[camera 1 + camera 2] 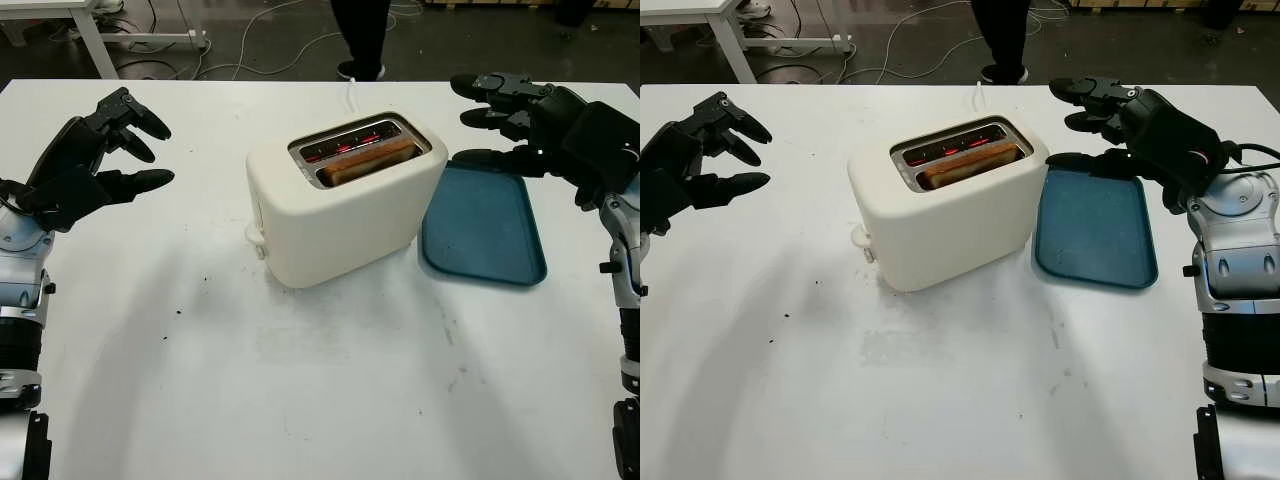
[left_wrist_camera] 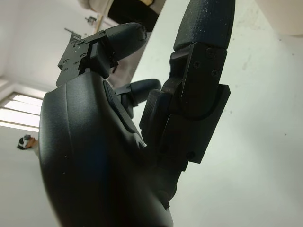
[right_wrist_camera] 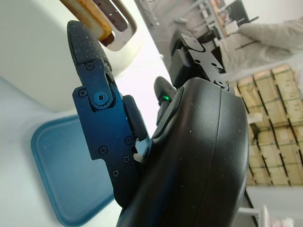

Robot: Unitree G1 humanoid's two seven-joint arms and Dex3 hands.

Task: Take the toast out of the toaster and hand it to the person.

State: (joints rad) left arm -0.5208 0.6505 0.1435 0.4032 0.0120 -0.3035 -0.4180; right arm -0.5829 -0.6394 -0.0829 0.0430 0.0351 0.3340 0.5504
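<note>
A cream toaster point(image 1: 340, 205) stands in the middle of the white table, its slots glowing red inside. A slice of browned toast point(image 1: 368, 160) pokes up from the nearer slot, and its edge also shows in the right wrist view as toast point(image 3: 87, 12). My right hand point(image 1: 505, 110) hovers open above the far end of the blue tray, to the right of the toaster and apart from it. My left hand point(image 1: 115, 150) is open above the table's left side, well clear of the toaster. A person's legs point(image 1: 360, 35) stand beyond the table's far edge.
A blue tray point(image 1: 485, 235) lies flat on the table just right of the toaster. A white cord point(image 1: 352, 92) runs from the toaster off the far edge. A white table leg point(image 1: 95, 40) and cables sit on the floor beyond.
</note>
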